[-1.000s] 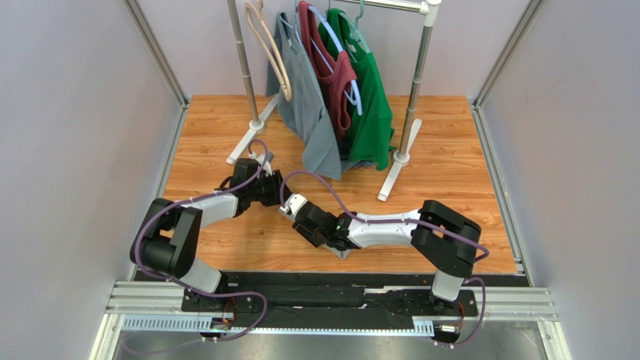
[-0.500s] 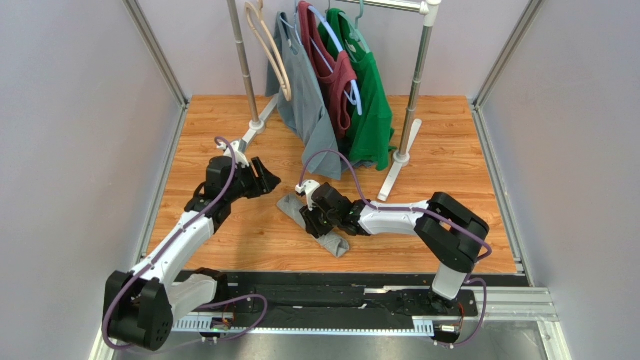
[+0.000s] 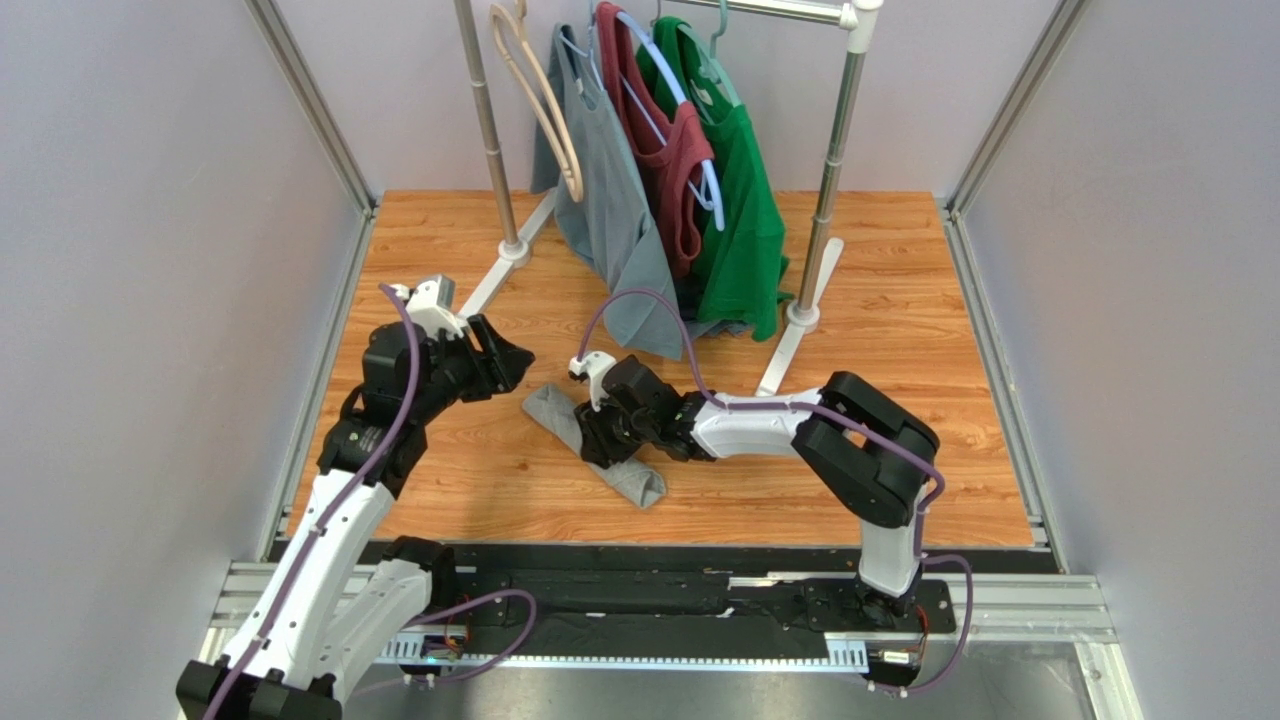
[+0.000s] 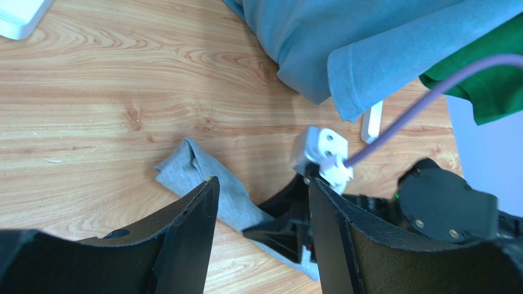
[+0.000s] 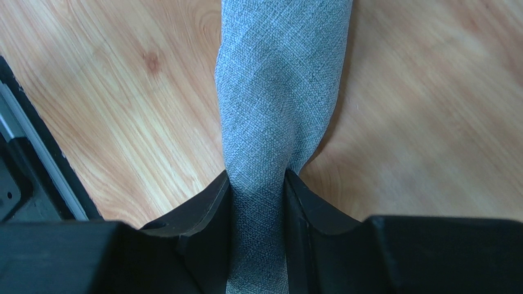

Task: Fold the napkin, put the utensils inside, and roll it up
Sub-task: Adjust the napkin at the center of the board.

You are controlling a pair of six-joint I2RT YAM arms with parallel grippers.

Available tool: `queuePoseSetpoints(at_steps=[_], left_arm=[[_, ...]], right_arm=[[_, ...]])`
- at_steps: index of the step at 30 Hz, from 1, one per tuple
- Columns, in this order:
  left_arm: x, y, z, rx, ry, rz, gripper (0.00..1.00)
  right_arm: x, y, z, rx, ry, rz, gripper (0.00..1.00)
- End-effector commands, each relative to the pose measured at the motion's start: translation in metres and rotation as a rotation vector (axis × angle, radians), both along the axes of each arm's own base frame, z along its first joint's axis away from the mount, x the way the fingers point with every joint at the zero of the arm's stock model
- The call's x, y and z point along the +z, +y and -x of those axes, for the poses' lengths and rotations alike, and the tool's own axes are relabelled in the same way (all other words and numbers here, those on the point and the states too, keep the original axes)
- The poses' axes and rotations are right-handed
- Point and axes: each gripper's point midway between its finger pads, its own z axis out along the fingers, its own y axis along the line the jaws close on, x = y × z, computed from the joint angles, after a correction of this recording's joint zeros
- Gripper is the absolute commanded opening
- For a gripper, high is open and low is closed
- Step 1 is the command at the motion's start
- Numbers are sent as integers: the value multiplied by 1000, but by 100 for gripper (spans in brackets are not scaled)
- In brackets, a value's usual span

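Napkin: 1
Arms: 2, namely left arm and right arm
Grippers: 2, namely left gripper and right gripper
Shirts: 3, namely grey shirt, maroon shirt and green shirt
Rack: 1, with 2 uprights and 2 feet
Bare hanger: 1
Table: 1

Our left arm rises from its base at the near left edge and reaches forward. Its wrist is bent so that the left gripper points to the right, jaws well apart with nothing between them. Our right arm folds at the elbow and runs low toward the left. The right gripper angles downward, its fingers pressed against both sides of the napkin.
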Motion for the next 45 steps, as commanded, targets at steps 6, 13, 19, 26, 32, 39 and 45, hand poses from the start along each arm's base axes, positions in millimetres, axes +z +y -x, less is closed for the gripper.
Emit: queuePoseSetpoints(at_steps=[6,13,19,26,32,39,45], left_arm=[[32,7,19,-33,-78,-39,64],[40,8,26,-57,-116,-61,65],[42,9,30,-61,-122,-71,65],[43,8,33,-68,-125,-67,65],[42,8,33,-72,-126,-64,65],[39,7,33,-72,-117,-62,66],[38,7,30,-71,-115,-63,66]], right_arm=[[-2,41,-30,-10,-27,-12,35],[5,76,-46,26,-10,-75,36],[-4,93,-52,51,64,-107,36],[-7,99,-69,24,94,-138,36],[-6,106,-79,11,98,-149,41],[8,104,-85,3,62,-142,63],[36,106,-83,25,24,-186,76]])
